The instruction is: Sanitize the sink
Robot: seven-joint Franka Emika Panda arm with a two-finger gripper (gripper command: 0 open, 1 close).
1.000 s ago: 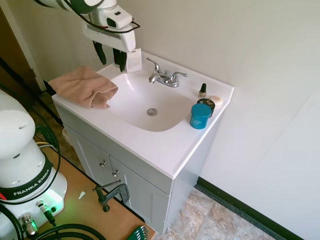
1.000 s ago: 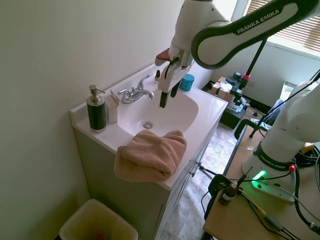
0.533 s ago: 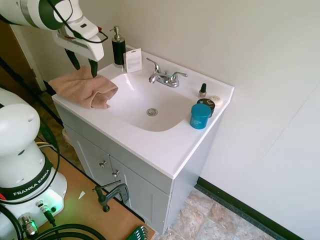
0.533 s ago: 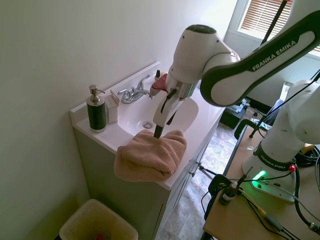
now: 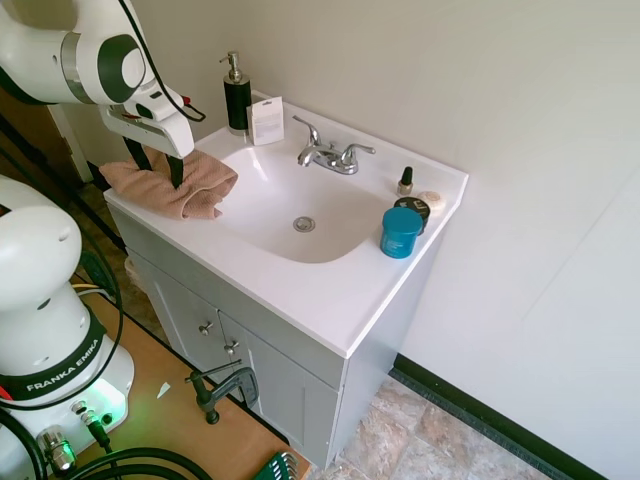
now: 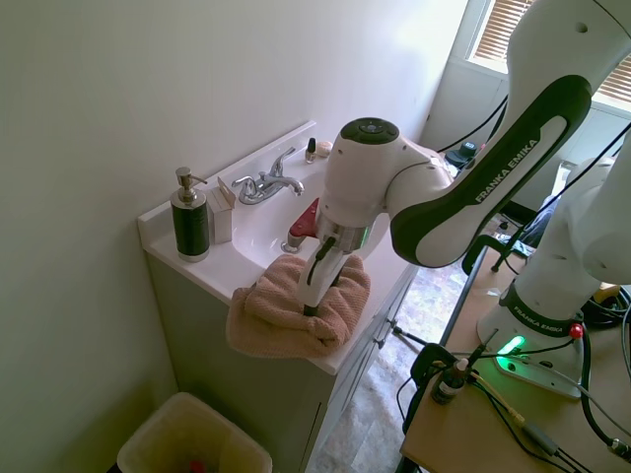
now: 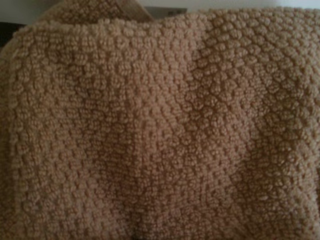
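You are looking at the gripper (image 5: 155, 172) pressing straight down into the folded tan towel (image 5: 195, 182), which is lying on the corner of the sink (image 5: 330, 290) top and hanging a little over the side edge. In the first exterior view two dark fingers (image 5: 177, 170) are standing apart, with their tips sinking into the cloth; the jaws are spread, not clenched, and nothing is being lifted. In the second exterior view the gripper (image 6: 312, 302) is reaching the towel (image 6: 286, 320) from above, and only one finger is showing clearly there, its tip touching the pile. The wrist view is filling almost entirely with the towel (image 7: 160, 130), its knobbly weave close up and slightly soft in focus.

The sink is sitting against the wall: a white top, an oval basin with the round drain (image 5: 304, 224) in its middle, and the chrome faucet (image 5: 330, 155) behind it. Grey-white cabinet doors (image 5: 235, 350) are sitting below.

A dark soap dispenser (image 5: 237, 95) is standing at the back corner, with a small white card (image 5: 266, 121) just beside it. On the far side of the basin you are seeing a teal jar (image 5: 401, 232), a dark round tin (image 5: 412, 208) touching or nearly touching it, a small dark bottle (image 5: 405, 181) and a pale disc (image 5: 432, 199). A bin (image 6: 192, 441) is standing on the floor below the towel corner.
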